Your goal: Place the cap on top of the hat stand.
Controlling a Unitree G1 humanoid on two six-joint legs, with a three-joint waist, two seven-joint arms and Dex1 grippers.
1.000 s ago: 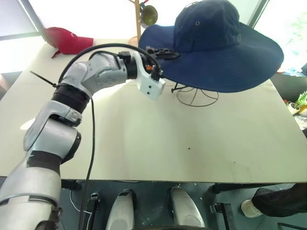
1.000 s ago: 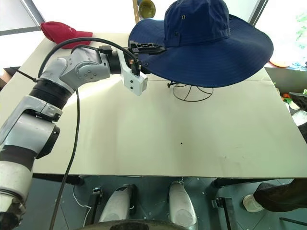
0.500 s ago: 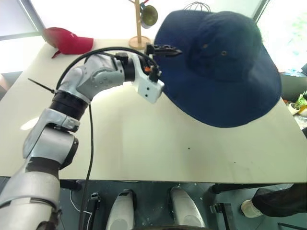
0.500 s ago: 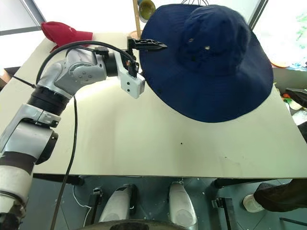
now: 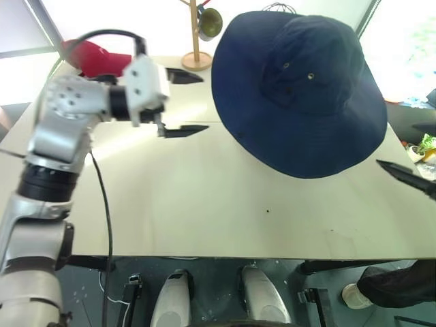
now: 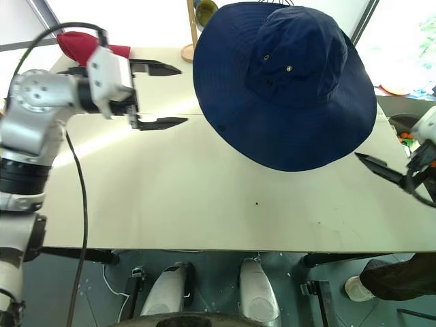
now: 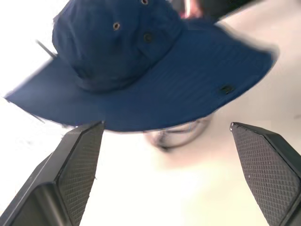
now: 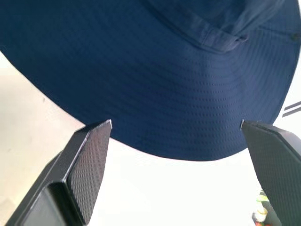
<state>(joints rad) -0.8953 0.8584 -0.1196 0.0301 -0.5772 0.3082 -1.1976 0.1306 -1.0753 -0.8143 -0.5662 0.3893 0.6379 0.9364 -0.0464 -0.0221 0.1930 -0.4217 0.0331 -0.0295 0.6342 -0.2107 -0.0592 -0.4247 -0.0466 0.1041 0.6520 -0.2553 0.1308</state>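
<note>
The cap [image 5: 300, 88], a navy wide-brimmed sun hat, hangs tilted at the table's back, crown and brim top facing me. It covers the hat stand, whose wire base [image 7: 181, 136] shows under the brim in the left wrist view. My left gripper [image 5: 204, 102] is open and empty, level over the table, a hand's width left of the brim and apart from it. My right gripper [image 8: 175, 123] is open and empty. It sits low at the right, its black fingers [image 6: 381, 169] pointing toward the brim's lower right edge without touching it.
A red peaked cap [image 5: 95, 58] lies at the table's back left corner. A wooden peg stand [image 5: 196, 34] with an olive object on it rises behind my left gripper. The pale table [image 5: 204, 204] spreads in front. A person's shoe [image 5: 357, 294] rests on the floor, bottom right.
My left gripper let go of the brim, rolled over and drew back to the left. The cap tipped from level to steeply tilted and stays there. My right gripper's fingers came in from the right.
</note>
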